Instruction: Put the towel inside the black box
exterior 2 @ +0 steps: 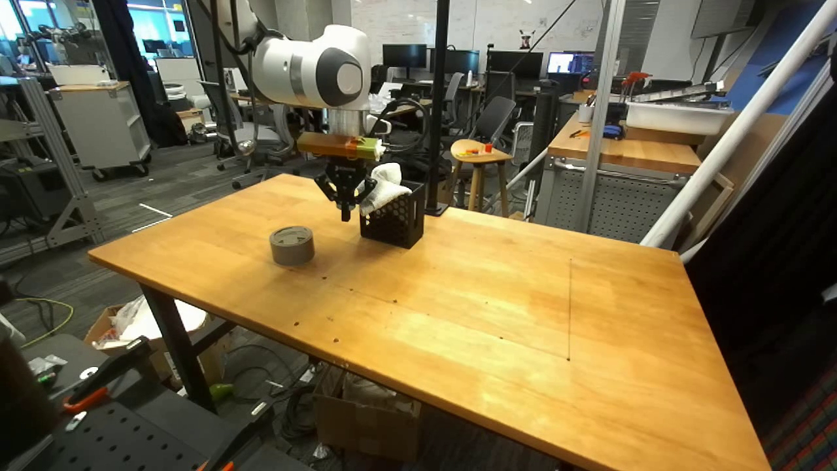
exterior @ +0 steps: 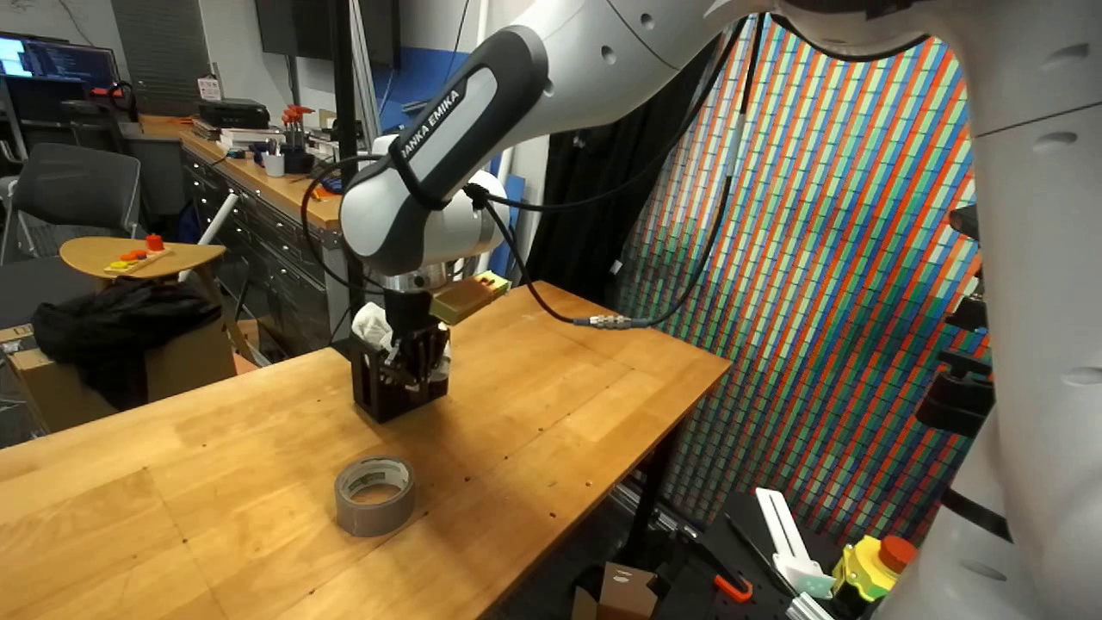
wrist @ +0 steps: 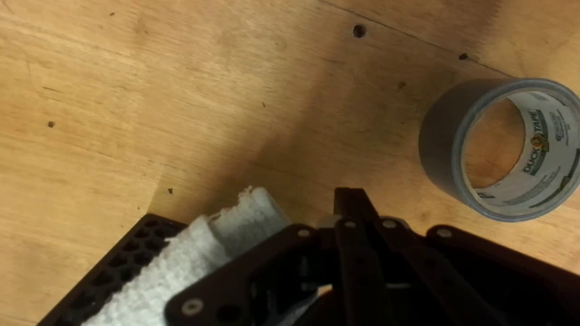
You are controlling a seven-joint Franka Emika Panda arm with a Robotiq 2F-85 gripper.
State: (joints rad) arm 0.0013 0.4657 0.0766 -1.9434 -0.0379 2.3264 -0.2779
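The white towel (exterior 2: 387,191) lies bunched in the top of the black box (exterior 2: 397,226), with part standing above the rim and part draped over the side nearest my gripper. The towel also shows in an exterior view (exterior: 372,325) and in the wrist view (wrist: 181,267). The black box has holed walls and stands upright on the table; it also shows in an exterior view (exterior: 379,392) and in the wrist view (wrist: 118,260). My gripper (exterior 2: 345,212) hangs beside the box, fingers pointing down. In the wrist view my fingertips (wrist: 355,199) are together with nothing seen between them.
A roll of grey duct tape (exterior: 374,508) stands on the wooden table (exterior: 258,508) near the box. A black post (exterior 2: 437,131) rises at the table edge just behind the box. A cable (exterior: 551,310) hangs from the arm.
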